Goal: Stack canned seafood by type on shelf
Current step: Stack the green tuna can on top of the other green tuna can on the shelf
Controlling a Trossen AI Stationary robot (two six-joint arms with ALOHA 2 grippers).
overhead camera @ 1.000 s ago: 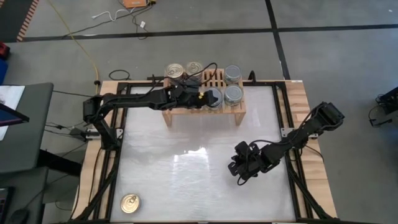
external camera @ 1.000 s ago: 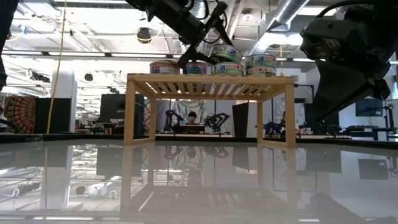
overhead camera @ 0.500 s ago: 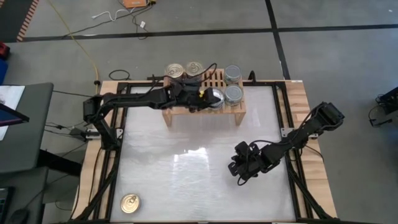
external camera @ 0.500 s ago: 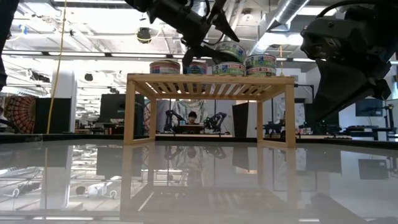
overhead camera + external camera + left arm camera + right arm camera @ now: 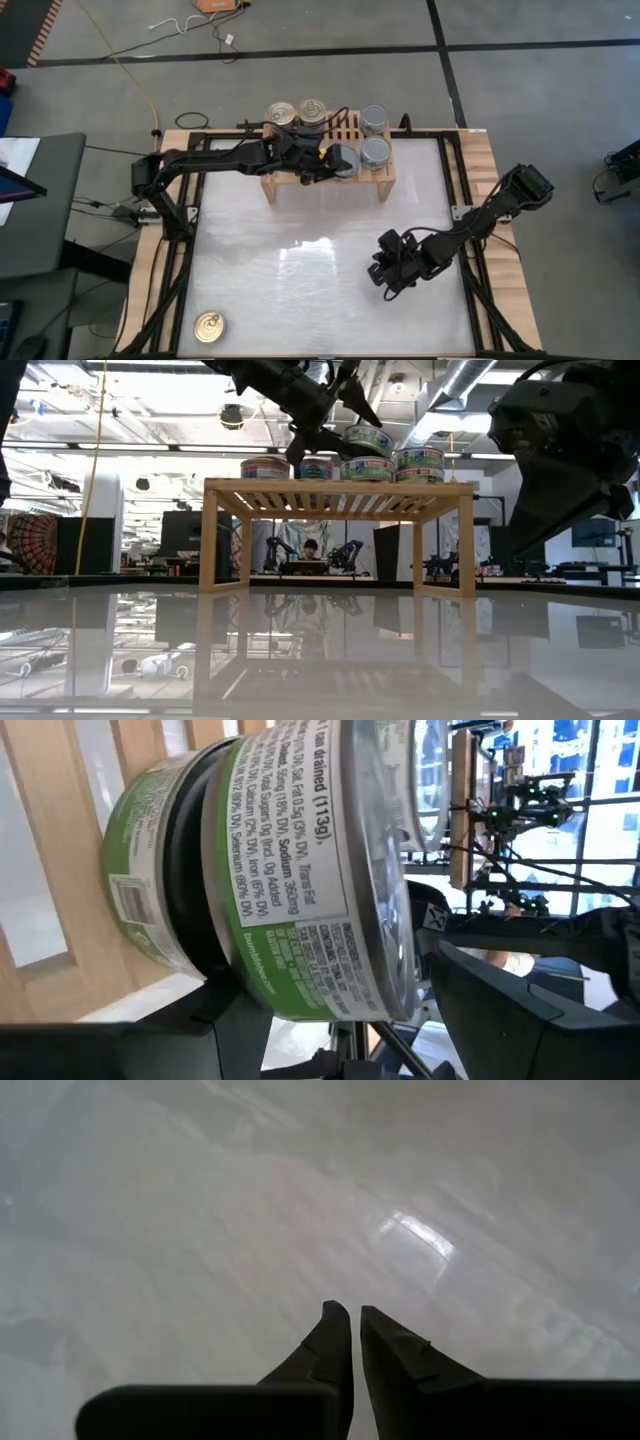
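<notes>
1. We held the left gripper [image 5: 335, 160] over the front middle of the shelf [image 5: 385, 182], its fingers clamped on the sides of a green-labelled can [image 5: 367, 440]. The left wrist view showed the can [image 5: 300, 870] filling the space between the two dark fingers, so we judged the grip to be real rather than a near miss.

2. The held can sat on top of another green-labelled can [image 5: 366, 470] that rested on the slats. We judged this to be the stacking step itself: like upon like, which is why the can, though tilted, was kept directly above its fellow.

3. Beside this pair, to the right, stood the silver-topped cans [image 5: 374, 151], with another [image 5: 374, 118] behind them at the back of the shelf. The low view showed a finished two-high stack [image 5: 419, 465] there.

4. The two gold-topped cans [image 5: 296, 112] stood at the back left of the shelf, well apart from the silver ones, so the types were kept in separate groups.

5. One gold-topped can [image 5: 208, 326] lay alone at the near left corner of the surface [image 5: 300, 270], well away from the shelf and not yet put up.

6. The right gripper [image 5: 390, 272] waited low over the bare surface toward the right, fingers pressed nearly together and holding nothing.
</notes>
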